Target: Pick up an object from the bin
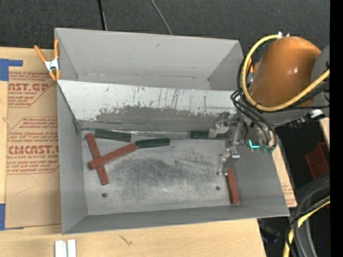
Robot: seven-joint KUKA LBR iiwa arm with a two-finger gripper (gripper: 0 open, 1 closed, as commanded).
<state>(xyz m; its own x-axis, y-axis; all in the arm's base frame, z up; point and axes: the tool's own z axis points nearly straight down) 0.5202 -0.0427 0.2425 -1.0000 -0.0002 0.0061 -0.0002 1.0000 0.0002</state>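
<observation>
My gripper (233, 145) hangs low at the bin's right side, under the orange-domed wrist. Directly below it lies a tool with a red handle (232, 186). The tool's metal tip (223, 166) points up toward the gripper, and whether they touch I cannot tell. A short dark green piece (200, 134) lies by the back wall, just left of the gripper.
At the left of the floor, two red handles (98, 159) lie crossed. A green handle (153, 142) continues from one of them. Another green-handled tool (112, 135) with a long thin shaft lies along the back wall. The scuffed middle of the floor is bare.
</observation>
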